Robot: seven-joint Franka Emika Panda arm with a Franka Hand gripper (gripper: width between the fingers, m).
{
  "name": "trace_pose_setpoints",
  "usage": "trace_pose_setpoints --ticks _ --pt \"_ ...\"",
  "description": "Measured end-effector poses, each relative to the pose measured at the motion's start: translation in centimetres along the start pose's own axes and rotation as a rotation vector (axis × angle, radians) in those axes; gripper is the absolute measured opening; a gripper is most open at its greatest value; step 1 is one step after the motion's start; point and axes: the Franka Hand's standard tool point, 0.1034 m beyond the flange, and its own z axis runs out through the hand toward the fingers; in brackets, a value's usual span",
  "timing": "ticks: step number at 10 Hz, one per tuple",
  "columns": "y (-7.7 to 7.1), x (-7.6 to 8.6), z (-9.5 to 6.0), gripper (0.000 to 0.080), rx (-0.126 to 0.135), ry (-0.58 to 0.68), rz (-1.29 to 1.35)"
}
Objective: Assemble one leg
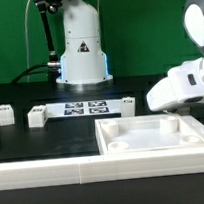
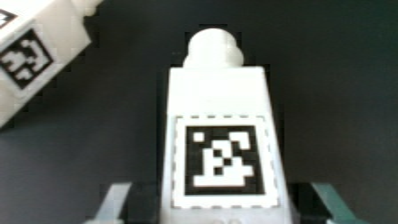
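Observation:
In the wrist view a leg (image 2: 221,130) lies on the black table. It is a white oblong block with a black-and-white tag on its face and a rounded peg at its far tip. My gripper (image 2: 222,208) is closed on the leg's near end. One finger (image 2: 118,202) is on one side and the other finger (image 2: 331,202) on the opposite side. In the exterior view the white arm (image 1: 185,83) is low at the right and hides the gripper and this leg.
Another white tagged part (image 2: 32,52) lies close beside the leg. The large white tray-like top (image 1: 153,136) is at the front. More legs (image 1: 37,116) (image 1: 5,111) lie at the exterior view's left, one (image 1: 127,106) beside the marker board (image 1: 88,107).

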Motion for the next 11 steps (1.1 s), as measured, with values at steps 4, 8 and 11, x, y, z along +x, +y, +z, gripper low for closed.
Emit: trace_pose_setpoints --ticks 4,8,11 --pt "2.3 -4.4 -3.9 0.0292 0.008 0.01 -0.008" --pt "3.5 -3.4 -5.5 0.0292 0.001 0.309 -0.051" --pt "7.0 -6.3 -11.2 0.0294 -0.029 0.478 -0.052"
